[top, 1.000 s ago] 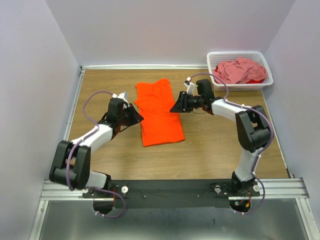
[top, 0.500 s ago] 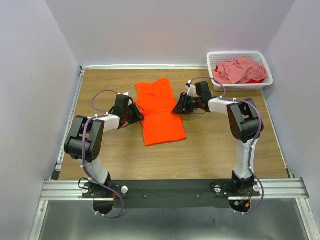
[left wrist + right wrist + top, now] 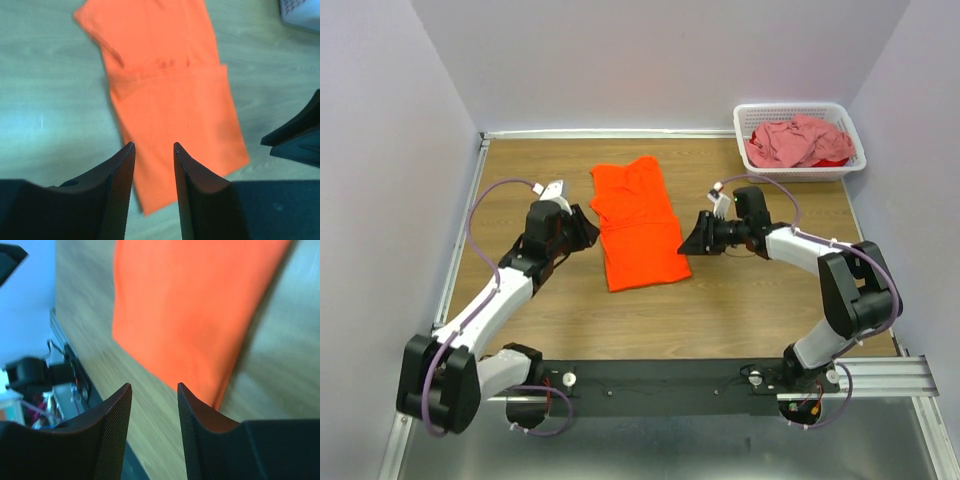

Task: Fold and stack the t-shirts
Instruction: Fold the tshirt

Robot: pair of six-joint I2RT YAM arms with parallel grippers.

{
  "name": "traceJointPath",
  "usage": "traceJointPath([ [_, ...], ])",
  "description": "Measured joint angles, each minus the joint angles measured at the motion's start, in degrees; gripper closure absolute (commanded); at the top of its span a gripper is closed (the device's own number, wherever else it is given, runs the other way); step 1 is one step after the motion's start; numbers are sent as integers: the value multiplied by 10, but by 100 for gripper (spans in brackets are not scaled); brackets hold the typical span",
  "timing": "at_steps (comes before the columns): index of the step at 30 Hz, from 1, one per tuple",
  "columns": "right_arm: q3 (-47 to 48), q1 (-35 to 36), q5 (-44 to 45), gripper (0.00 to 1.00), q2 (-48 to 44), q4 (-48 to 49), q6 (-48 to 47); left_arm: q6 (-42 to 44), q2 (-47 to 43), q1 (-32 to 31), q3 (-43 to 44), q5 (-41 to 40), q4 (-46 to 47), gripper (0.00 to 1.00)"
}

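Observation:
The bright orange t-shirt (image 3: 638, 225) lies flat mid-table, folded into a long strip with its neck end toward the back. My left gripper (image 3: 590, 232) hovers just off its left edge. In the left wrist view it (image 3: 154, 146) is open, with only the orange shirt (image 3: 170, 100) seen below the gap. My right gripper (image 3: 687, 243) sits by the shirt's near right corner. It (image 3: 154, 386) too is open and empty, above the table and the cloth edge (image 3: 195, 305). A dusty pink t-shirt (image 3: 798, 140) lies crumpled in the basket.
The white lattice basket (image 3: 750, 118) stands at the back right corner, with something red under the pink cloth. Its corner (image 3: 300, 12) shows in the left wrist view. Grey walls close in the wooden table (image 3: 520, 165) on three sides; the metal rail (image 3: 670, 375) runs along the near edge.
The left jaws have widened and the left arm has swung its elbow back toward its base. The right gripper has slid from the shirt's mid right edge toward its near right corner.

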Motion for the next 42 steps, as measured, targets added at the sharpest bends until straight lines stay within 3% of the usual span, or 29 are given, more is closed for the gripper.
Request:
traceJointPath([
  [4, -51, 0, -31, 54, 10, -1, -7, -11, -66, -7, -61, -12, -33, 34],
  [9, -71, 0, -49, 56, 52, 1, -23, -24, -124, -7, -85, -36, -78, 25],
  [13, -84, 0, -54, 56, 65, 7, -26, -40, -165, -7, -86, -51, -93, 1],
  [16, -94, 0, -50, 56, 54, 12, -23, -63, -192, -7, -94, -62, -100, 1],
  [19, -104, 0, -24, 55, 17, -6, -21, -87, -218, -7, -116, -68, -104, 12],
  [22, -100, 0, 5, 52, -34, -38, -19, -98, -224, -10, -126, -70, -107, 15],
  [28, -24, 10, 104, 44, -99, -140, -17, -113, -134, -94, -98, -86, -127, 15],
  [33, 66, 70, 233, 44, -81, -226, -8, -124, -58, -155, -64, -103, -155, 15],
  [42, 108, 146, 365, 44, 17, -310, 16, -124, 8, -168, -23, -121, -179, 14],
])
